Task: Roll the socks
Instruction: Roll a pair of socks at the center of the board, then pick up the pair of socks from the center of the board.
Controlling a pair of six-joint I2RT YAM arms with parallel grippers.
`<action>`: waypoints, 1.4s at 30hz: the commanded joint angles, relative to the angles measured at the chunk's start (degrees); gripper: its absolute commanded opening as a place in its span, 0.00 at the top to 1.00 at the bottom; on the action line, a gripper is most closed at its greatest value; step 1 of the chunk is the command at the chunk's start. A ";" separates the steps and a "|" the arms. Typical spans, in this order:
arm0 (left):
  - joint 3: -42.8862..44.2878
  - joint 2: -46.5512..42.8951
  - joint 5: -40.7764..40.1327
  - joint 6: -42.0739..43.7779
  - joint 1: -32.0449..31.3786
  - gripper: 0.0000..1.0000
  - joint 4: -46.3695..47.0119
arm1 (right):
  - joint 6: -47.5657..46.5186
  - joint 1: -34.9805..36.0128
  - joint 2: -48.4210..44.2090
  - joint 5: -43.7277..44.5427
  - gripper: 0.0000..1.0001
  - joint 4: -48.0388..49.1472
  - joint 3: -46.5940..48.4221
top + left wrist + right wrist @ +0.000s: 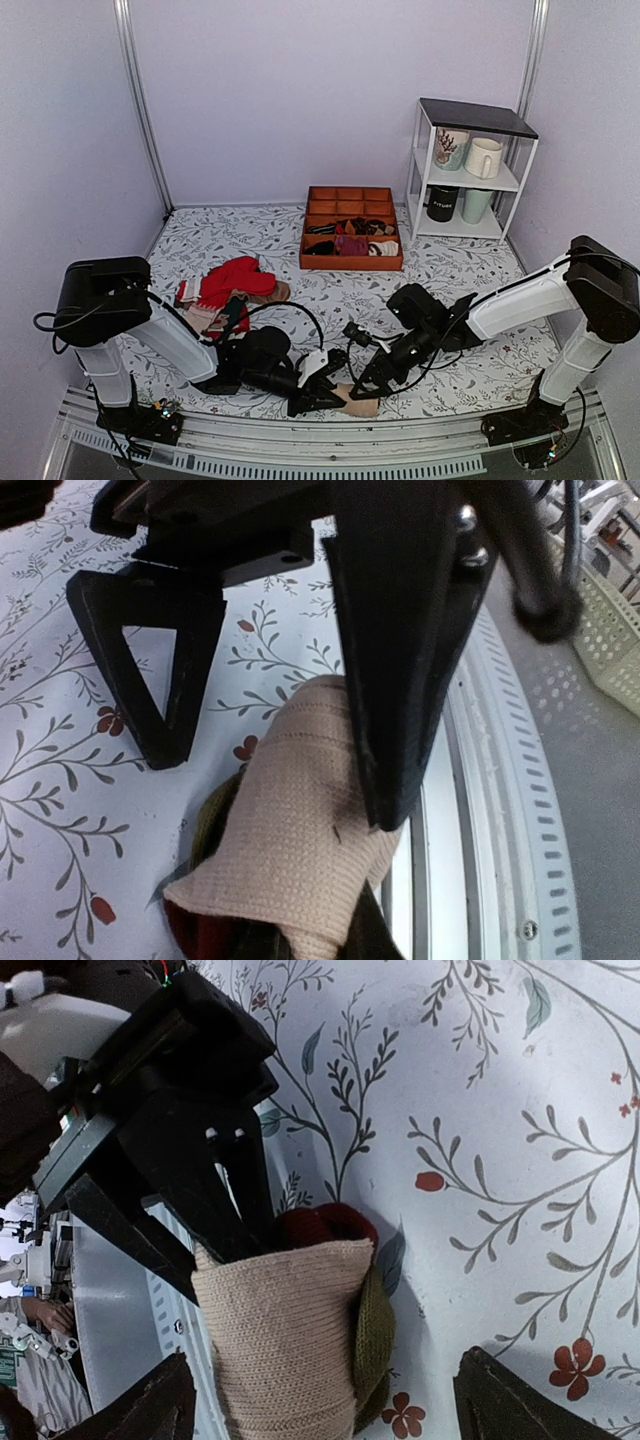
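**Item:** the socks (pixel 283 1352), one pair, already wound into a short, fat bundle. Beige ribbed knit is outermost, olive green shows at one side and dark maroon at the end.

**Location:** on the desk (pixel 520 1110), at its near edge just beside the metal rail (pixel 470 780), between the two arms.

**Step in hand:** judged late. The roll is formed and appears to want only securing, probably by turning the outer layer over the bundle so it cannot unwind.

**Next move calls for:** one gripper to pin the bundle while the other catches the loose beige edge. Care is needed, as the roll sits close to the rail.

**Left gripper (pixel 278 790):** jaws almost shut and clamped on the bundle. Both fingers pinch the beige knit between them.

**Right gripper (pixel 325 1365):** jaws spread wide, straddling the bundle without contact, holding nothing.
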 commanded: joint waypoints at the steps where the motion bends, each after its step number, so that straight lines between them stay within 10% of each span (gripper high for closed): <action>1: -1.89 3.99 0.22 0.09 -0.68 1.00 -14.86 | 1.71 0.31 0.31 -1.67 0.12 -0.70 -2.43; 17: -0.44 4.96 0.42 0.33 -0.45 1.00 -15.75 | 6.49 2.94 3.32 -3.05 0.41 5.42 -3.59; 27: 0.48 4.26 -2.11 -0.11 0.72 1.00 -16.67 | 9.74 2.95 5.62 -4.58 1.00 8.67 -5.64; 30: 0.85 2.74 -2.81 -0.35 1.84 0.83 -17.16 | 11.03 2.92 4.66 -2.36 1.00 8.63 -5.97; 33: 0.26 -0.90 -3.70 0.99 2.16 0.05 -17.33 | 12.00 2.21 3.78 -1.35 1.00 8.26 -5.86; 42: -4.52 -18.90 -13.95 2.12 2.37 0.00 -24.63 | 12.26 -3.24 -2.73 2.00 1.00 4.54 -2.74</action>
